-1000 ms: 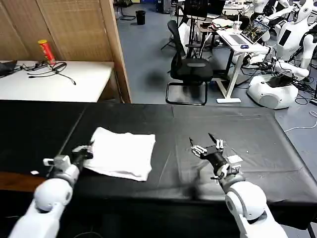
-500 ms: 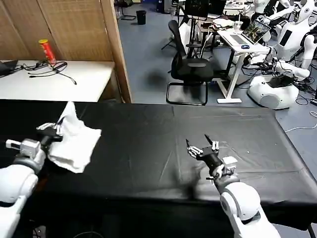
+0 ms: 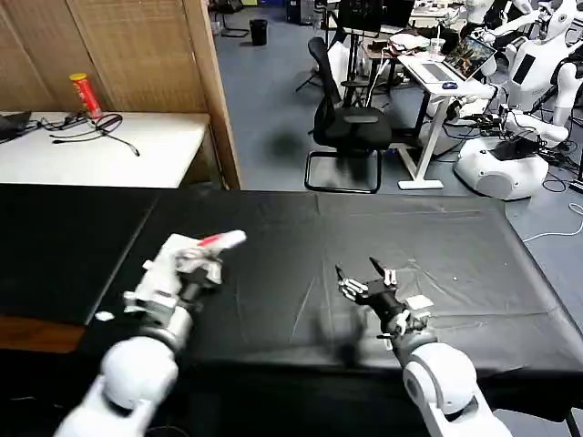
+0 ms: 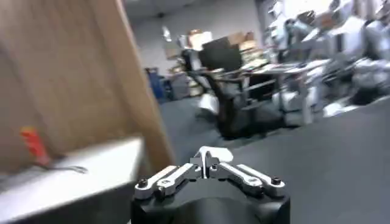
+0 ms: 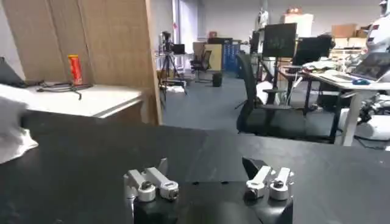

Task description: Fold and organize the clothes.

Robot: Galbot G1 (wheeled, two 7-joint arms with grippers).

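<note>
The white cotton T-shirt (image 5: 12,139) was held bunched in the left gripper above the black table's (image 3: 455,264) left. The left gripper (image 4: 207,159) swung with its fingers pressed together, and the right gripper (image 3: 364,278) waited spread. The tidying step seemed to be in hand; next, probably setting the shirt straight.

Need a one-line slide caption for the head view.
Left gripper raised over the black table, white cloth bunched around it; right gripper open.
</note>
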